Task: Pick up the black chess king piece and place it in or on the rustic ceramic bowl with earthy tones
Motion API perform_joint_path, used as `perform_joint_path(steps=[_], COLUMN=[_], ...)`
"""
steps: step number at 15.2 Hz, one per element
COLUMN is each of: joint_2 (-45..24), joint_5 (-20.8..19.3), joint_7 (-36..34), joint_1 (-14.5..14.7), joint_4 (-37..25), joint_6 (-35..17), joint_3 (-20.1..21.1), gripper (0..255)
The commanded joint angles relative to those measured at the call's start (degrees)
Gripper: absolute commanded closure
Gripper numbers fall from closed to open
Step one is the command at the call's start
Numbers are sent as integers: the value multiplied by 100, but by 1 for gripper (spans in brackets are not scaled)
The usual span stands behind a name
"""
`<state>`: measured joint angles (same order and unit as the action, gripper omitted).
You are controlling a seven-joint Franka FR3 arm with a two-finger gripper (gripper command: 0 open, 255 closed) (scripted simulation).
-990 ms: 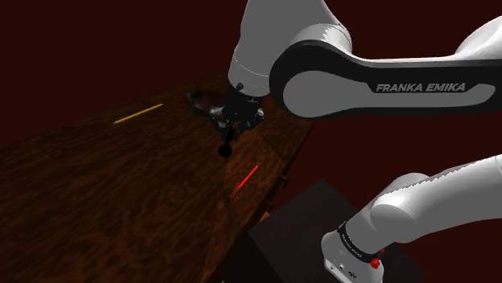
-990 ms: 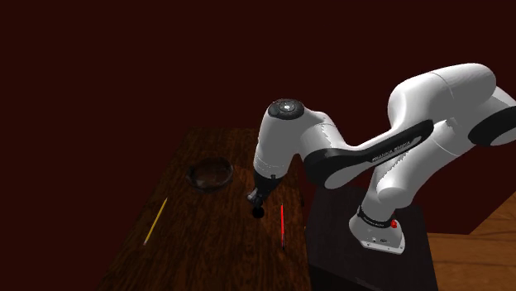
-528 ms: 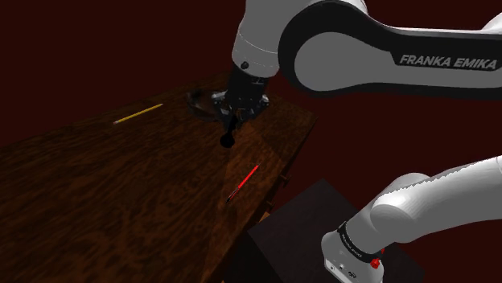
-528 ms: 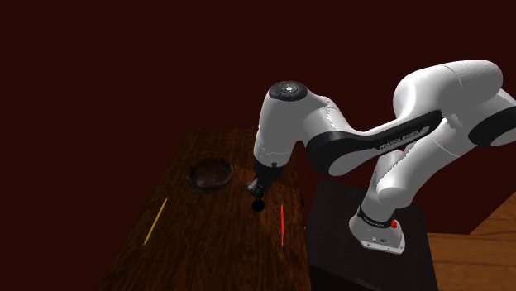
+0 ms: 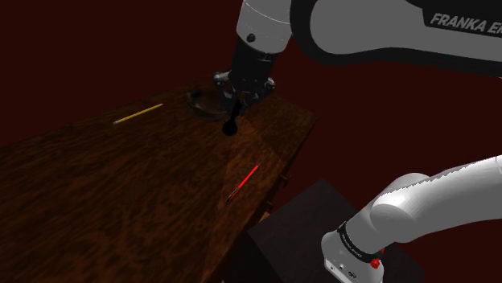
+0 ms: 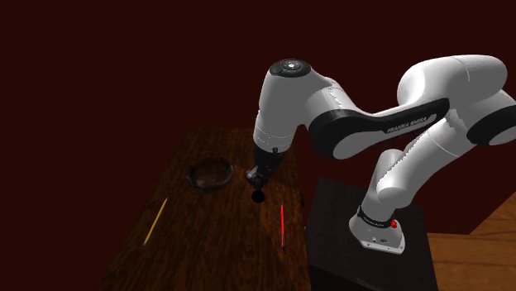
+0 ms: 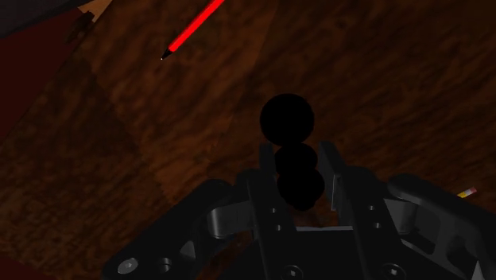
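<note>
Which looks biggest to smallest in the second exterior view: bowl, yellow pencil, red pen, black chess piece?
1. bowl
2. yellow pencil and red pen: similar length, not ranked
3. black chess piece: smallest, though the gripper holds it above the table, so camera nearness may skew it

Open table around bowl; red pencil, yellow pencil well apart.

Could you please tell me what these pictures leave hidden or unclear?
Wrist view: the black gripper hides the clasped end of the black chess piece, a plain silhouette.
Shoulder view: the gripper covers part of the dark round bowl; its inside is too dim.
Wrist view: the red pen is cut off by the picture's edge.
</note>
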<state>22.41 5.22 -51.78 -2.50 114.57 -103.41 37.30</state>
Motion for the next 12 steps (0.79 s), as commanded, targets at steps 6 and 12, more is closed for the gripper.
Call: perform_joint_path(steps=[6, 12], joint_2=[-381, -1471], joint_5=[-221, -843], joint_7=[93, 259], joint_1=[-173, -508], joint_4=[-622, -1578], joint_6=[291, 330], joint_3=[-30, -15], gripper=[255, 255])
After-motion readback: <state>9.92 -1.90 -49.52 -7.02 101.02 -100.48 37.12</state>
